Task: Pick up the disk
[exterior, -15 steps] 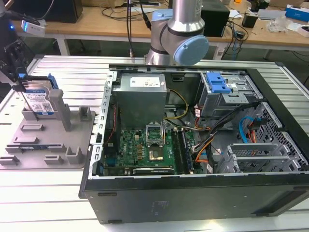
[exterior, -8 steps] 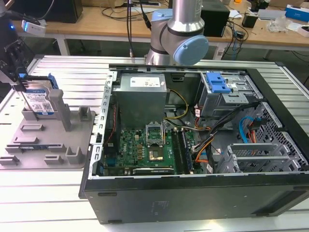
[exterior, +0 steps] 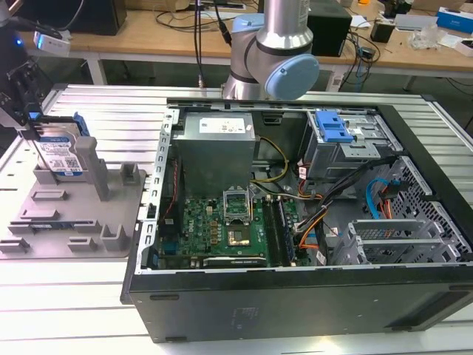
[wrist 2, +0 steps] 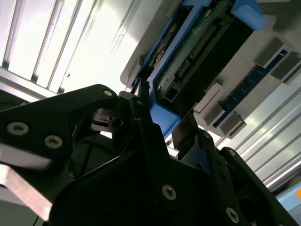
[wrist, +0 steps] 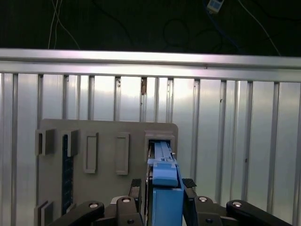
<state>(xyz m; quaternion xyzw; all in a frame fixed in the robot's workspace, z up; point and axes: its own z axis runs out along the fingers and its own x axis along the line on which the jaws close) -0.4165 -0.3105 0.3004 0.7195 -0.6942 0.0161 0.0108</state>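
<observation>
On the exterior view's left, one disk (exterior: 60, 155) stands on edge in a slot of the single grey fixture (exterior: 111, 200), its broad face showing silver metal, a blue-and-white label with barcodes, and a blue rail along the upright edge. One tool (exterior: 31, 129) reaches down from above onto the disk's upper corner. The fixture lies flat on the slatted metal tabletop (exterior: 74, 296), just beside one open computer case (exterior: 295, 296), and one blue-topped drive cage (exterior: 332, 129) sits inside that case, well apart from the disk. One robot arm (exterior: 284, 29) rises behind the case. In the second wrist view the disk (wrist 2: 197, 52) is seen from its end: a dark underside with a row of connector pins, framed by blue plastic rails on both long sides. The tool (wrist 2: 164, 108) has its two dark fingers (wrist 2: 143, 122) set one on each side of the nearer blue rail end, with pale fixture (wrist 2: 256, 47) posts beyond and the bright tabletop (wrist 2: 37, 42) slats behind. In the first wrist view the disk (wrist: 165, 188) appears edge-on as one narrow blue rail running into a square socket of the fixture (wrist: 106, 127). The tool (wrist: 162, 184) is closed on it, one black fingertip against each side, two in all, so the disk is gripped while seated in its slot. The ribbed tabletop (wrist: 244, 141) stretches beyond.
</observation>
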